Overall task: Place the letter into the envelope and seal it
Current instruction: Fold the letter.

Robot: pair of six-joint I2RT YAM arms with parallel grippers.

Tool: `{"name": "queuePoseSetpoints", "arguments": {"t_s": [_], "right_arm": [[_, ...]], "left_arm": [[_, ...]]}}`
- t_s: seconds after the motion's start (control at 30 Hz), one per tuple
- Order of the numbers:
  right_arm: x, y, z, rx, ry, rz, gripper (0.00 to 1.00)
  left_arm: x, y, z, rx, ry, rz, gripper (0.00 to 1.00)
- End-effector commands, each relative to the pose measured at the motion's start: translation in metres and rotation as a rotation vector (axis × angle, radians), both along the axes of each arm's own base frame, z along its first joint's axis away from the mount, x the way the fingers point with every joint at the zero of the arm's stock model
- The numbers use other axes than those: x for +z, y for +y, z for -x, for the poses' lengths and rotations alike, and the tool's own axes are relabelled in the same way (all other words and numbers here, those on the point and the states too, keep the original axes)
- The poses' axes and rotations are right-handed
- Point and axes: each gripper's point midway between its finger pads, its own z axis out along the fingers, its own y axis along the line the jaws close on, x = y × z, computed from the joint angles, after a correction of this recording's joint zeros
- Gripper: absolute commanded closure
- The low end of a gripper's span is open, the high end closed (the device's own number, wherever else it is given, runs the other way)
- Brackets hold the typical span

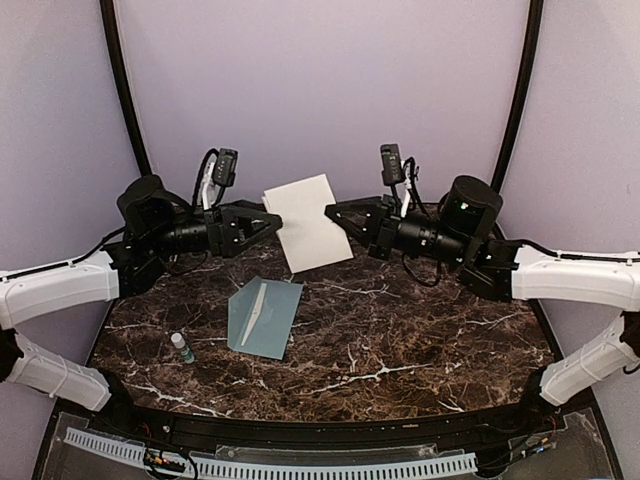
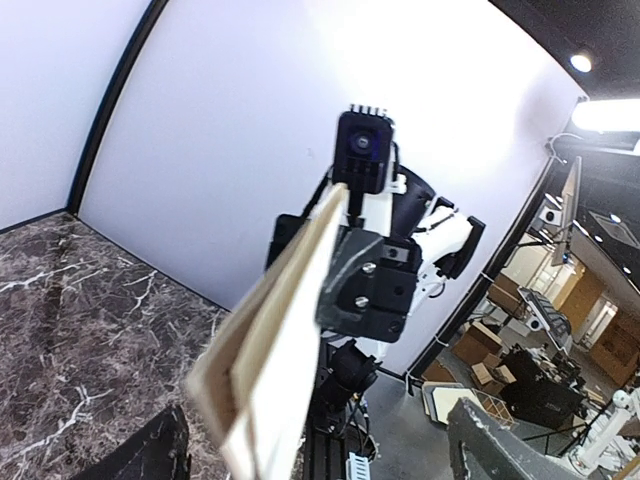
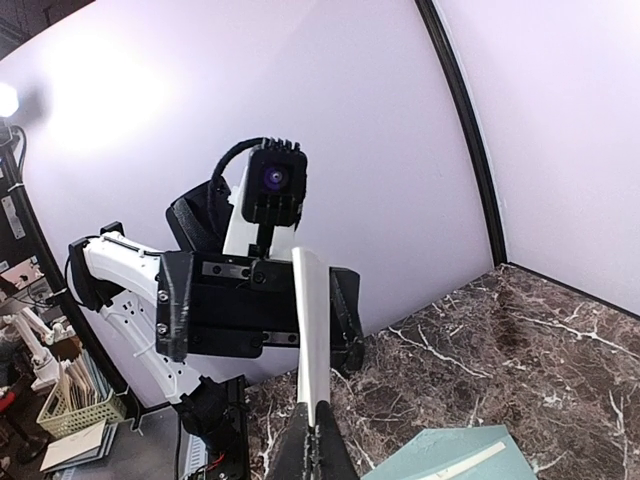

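The letter (image 1: 308, 222), a whitish sheet, hangs in the air over the back of the table between both grippers. My right gripper (image 1: 332, 212) is shut on its right edge; in the right wrist view the fingertips (image 3: 318, 440) pinch the sheet (image 3: 310, 330), seen edge-on. My left gripper (image 1: 275, 225) is open, its jaws standing either side of the letter's left edge (image 2: 280, 340) without pressing it. The sheet lies nearer the dark left finger (image 2: 145, 452) than the grey one (image 2: 500, 440). The pale teal envelope (image 1: 263, 316) lies flat on the marble, below the letter, its flap open (image 3: 450, 462).
A small bottle with a white cap (image 1: 183, 347) stands on the dark marble table (image 1: 420, 330), left of the envelope. Lilac walls close the back and sides. Both arms reach inward from the table's left and right edges.
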Motion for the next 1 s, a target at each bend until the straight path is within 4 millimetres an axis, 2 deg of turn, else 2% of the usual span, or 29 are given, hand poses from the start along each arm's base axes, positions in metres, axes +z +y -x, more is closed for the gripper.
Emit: {"name": "queuePoseSetpoints", "arguments": {"t_s": [0.0, 0.23, 0.3, 0.47, 0.53, 0.67, 0.77, 0.87, 0.97], "right_arm": [[0.042, 0.007, 0.009, 0.051, -0.077, -0.123, 1.0], [0.045, 0.005, 0.018, 0.095, -0.066, -0.161, 1.0], [0.043, 0.006, 0.019, 0.103, -0.061, -0.158, 1.0], [0.04, 0.007, 0.017, 0.096, -0.056, -0.149, 1.0], [0.04, 0.006, 0.018, 0.093, -0.059, -0.148, 1.0], [0.037, 0.006, 0.015, 0.085, -0.049, -0.137, 1.0], [0.036, 0.006, 0.016, 0.084, -0.045, -0.137, 1.0], [0.034, 0.005, 0.015, 0.081, -0.041, -0.13, 1.0], [0.032, 0.004, 0.015, 0.07, -0.037, -0.123, 1.0]], "left_arm": [[0.019, -0.006, 0.022, -0.109, -0.039, 0.057, 0.11], [0.013, -0.013, 0.021, -0.132, -0.02, 0.053, 0.12], [0.014, -0.015, 0.024, -0.149, -0.022, 0.059, 0.2], [0.017, -0.016, 0.027, -0.169, -0.026, 0.075, 0.56], [0.018, -0.014, 0.027, -0.159, -0.032, 0.085, 0.63], [0.022, -0.011, 0.028, -0.139, -0.047, 0.099, 0.72], [0.023, -0.009, 0.028, -0.132, -0.047, 0.108, 0.85], [0.023, -0.009, 0.027, -0.125, -0.044, 0.11, 0.9], [0.021, -0.008, 0.024, -0.105, -0.036, 0.107, 1.0]]}}
